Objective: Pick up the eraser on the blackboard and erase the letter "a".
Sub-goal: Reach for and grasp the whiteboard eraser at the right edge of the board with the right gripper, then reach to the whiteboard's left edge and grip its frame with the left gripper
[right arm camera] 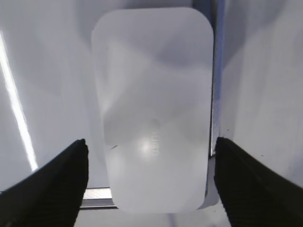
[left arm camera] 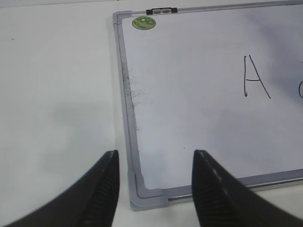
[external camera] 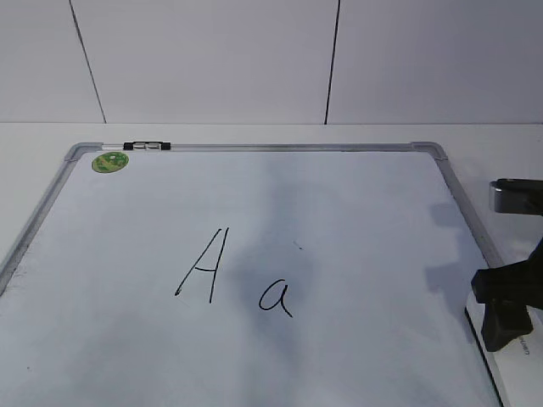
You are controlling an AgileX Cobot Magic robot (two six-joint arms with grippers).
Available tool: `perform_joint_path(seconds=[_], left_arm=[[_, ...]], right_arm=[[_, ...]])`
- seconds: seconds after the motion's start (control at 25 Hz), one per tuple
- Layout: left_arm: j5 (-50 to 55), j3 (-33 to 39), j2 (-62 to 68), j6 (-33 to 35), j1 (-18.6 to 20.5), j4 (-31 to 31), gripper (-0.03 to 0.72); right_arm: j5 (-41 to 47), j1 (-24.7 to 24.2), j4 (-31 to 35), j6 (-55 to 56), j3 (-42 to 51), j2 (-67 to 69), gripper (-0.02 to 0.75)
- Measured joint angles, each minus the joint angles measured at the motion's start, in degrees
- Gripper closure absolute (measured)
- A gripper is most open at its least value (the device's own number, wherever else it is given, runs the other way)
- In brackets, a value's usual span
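The blackboard [external camera: 356, 212] lies flat, a white board with a grey frame and a green sticker [external camera: 110, 161]. The small letter "a" [external camera: 276, 297] is written near its middle, right of a taller capital "A" [external camera: 199, 264]. The white eraser [external camera: 513, 369] lies at the board's near right corner and fills the right wrist view [right arm camera: 151, 94]. My right gripper [right arm camera: 150, 146] is open, one finger on each side of the eraser, not touching it; it shows at the exterior view's right edge [external camera: 506, 298]. My left gripper [left arm camera: 156, 153] is open and empty above the board's near left corner [left arm camera: 149, 196].
The board rests on a white table [left arm camera: 57, 94] with a white panelled wall [external camera: 212, 59] behind. A small black-and-silver clip [external camera: 146, 147] sits on the far frame edge. Smudges mark the board along its left frame [left arm camera: 135, 94].
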Motion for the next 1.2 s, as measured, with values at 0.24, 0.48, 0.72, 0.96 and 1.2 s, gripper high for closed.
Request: perform_joint_path(seconds=[0.24,0.48,0.72,0.96,1.2], left_arm=[[0.0,0.0,0.0,0.0,0.0,-0.12,0.307],[0.0,0.0,0.0,0.0,0.0,-0.12,0.306],[0.0,0.0,0.0,0.0,0.0,-0.32,0.306],[0.0,0.0,0.0,0.0,0.0,-0.32,0.306],[0.0,0.0,0.0,0.0,0.0,-0.32,0.306]], right_arm=[[-1.45,0.0,0.0,0.0,1.17,0.0,0.084],[-3.77,0.0,0.0,0.1,4.49,0.0,0.085],[-5.91,0.0,0.0,0.1,4.8,0.0,0.085],[-6.92,0.0,0.25,0.1,4.8,0.0,0.085],[-6.96,0.0,0.08,0.23,4.8,0.0,0.11]])
